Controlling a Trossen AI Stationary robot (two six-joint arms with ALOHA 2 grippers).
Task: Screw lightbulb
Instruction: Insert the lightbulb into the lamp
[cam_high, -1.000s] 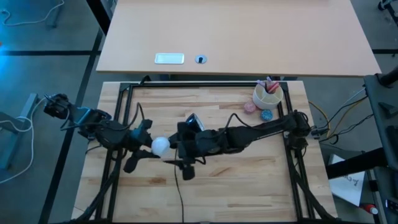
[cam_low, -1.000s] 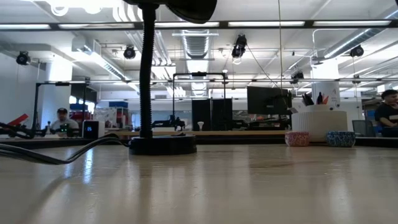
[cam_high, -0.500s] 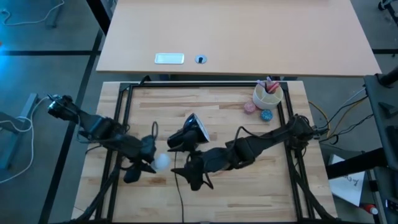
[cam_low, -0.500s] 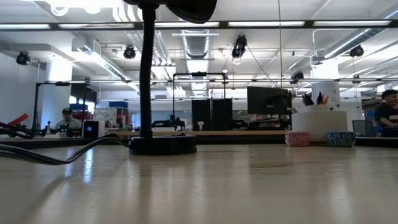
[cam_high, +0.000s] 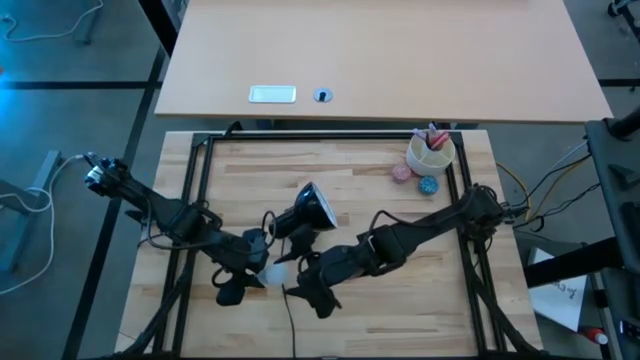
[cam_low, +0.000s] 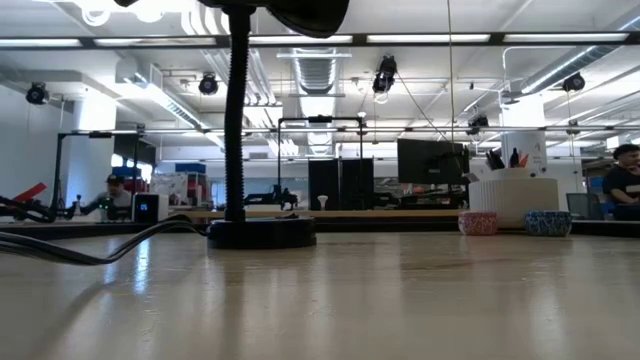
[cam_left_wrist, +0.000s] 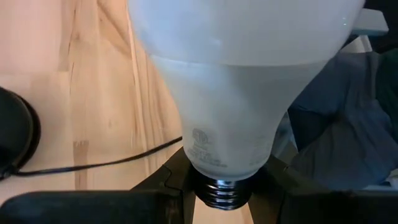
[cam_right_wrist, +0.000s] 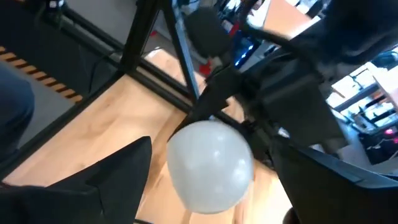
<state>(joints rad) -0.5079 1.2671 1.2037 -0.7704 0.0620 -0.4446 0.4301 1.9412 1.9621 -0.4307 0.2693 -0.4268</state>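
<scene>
Above the middle of the table, the left gripper (cam_high: 262, 268), pinching the matte white globe lightbulb (cam_high: 274, 271) by its threaded neck, has carried it toward the right gripper (cam_high: 300, 285), whose fingers spread around the globe, suggesting a handover before screwing into the black desk lamp (cam_high: 305, 212).

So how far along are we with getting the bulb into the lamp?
Done: the left end effector holds the lightbulb by its threaded base. In hand: the right end effector is open around the globe. Left: the bulb is not in the lamp yet.

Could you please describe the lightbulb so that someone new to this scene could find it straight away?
On the wooden table, look just in front of the black desk lamp, between the two arms. The lightbulb sits in the left end effector: a small matte white globe, unlike the silvery shade.
</scene>
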